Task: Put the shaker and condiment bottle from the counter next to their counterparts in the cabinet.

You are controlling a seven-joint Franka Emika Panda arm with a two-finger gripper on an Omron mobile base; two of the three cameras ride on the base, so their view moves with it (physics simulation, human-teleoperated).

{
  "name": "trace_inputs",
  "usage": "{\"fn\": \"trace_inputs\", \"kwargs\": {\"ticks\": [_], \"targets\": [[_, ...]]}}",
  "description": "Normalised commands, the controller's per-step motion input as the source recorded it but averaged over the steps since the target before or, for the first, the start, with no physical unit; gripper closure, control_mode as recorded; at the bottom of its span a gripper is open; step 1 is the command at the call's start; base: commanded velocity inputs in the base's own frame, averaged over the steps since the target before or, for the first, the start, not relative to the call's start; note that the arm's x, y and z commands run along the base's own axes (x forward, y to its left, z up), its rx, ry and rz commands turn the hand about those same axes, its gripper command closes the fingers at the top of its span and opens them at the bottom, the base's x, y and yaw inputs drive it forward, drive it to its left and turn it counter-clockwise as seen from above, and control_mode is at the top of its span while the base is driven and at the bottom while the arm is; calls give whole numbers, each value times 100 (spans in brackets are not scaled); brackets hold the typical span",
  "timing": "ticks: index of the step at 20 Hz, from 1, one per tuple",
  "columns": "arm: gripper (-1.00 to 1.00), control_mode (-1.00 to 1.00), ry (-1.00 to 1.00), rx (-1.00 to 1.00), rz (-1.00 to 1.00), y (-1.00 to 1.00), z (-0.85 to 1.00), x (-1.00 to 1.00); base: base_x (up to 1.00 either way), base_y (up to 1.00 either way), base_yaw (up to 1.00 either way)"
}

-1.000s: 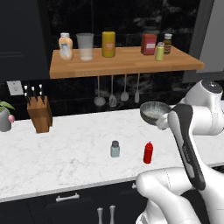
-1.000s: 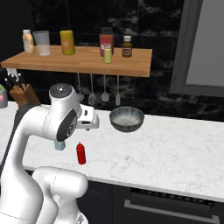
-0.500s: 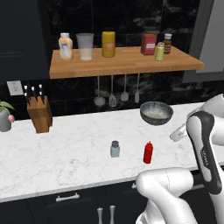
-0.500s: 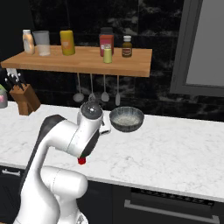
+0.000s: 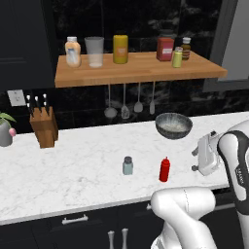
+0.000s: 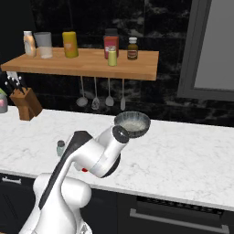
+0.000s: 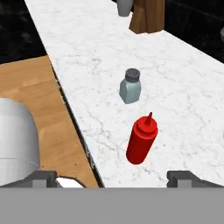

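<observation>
White marble table (image 5: 73, 170) carries the shaker (image 5: 128, 165) just left of the condiment bottle (image 5: 165, 169); neither has reached the cabinet (image 5: 136, 73) shelf above. Nothing done yet. End effector (image 7: 118, 178) spread wide, empty, near the bottle.

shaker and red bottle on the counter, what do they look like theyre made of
Shaker: likely glass or clear plastic, a pale see-through grey-blue body, with a dull dark cap that shows holes. Red bottle: probably soft plastic, one even glossy red all over with a pointed nozzle. Counter: white with faint grey veins, marble-like.
</observation>
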Motion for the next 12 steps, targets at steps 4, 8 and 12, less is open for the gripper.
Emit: {"fn": "trace_inputs", "kwargs": {"ticks": [4, 8, 12], "targets": [[-100, -100, -5, 0, 38, -4, 0, 2, 0, 0, 0], [-100, -100, -6, 0, 17, -1, -13, 11, 0, 0, 0], [-100, -100, -4, 0, 5, 1, -31, 25, 0, 0, 0]]}}
